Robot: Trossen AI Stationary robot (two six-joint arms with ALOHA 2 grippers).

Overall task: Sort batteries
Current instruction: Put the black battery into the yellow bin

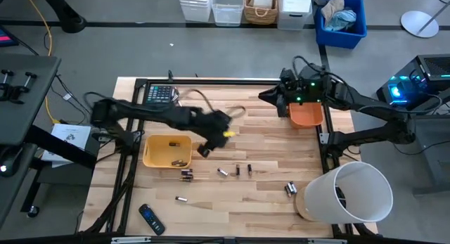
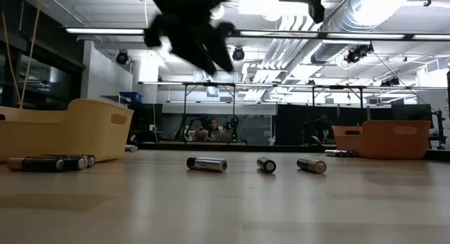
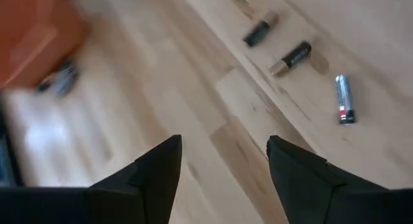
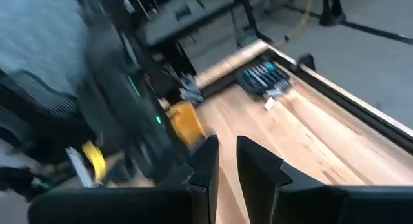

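Observation:
Several batteries lie loose on the wooden table: three in a row, a few by the yellow bin, one nearer the front and a pair by the white bucket. A few more batteries lie inside the yellow bin. My left gripper hangs open above the table just right of that bin, with nothing between its fingers; three batteries lie ahead of it. My right gripper hovers shut and empty at the far side, beside the orange bin.
A calculator lies at the far left of the table and a black remote at the near left. A white bucket stands upright at the near right. A black frame edges the table.

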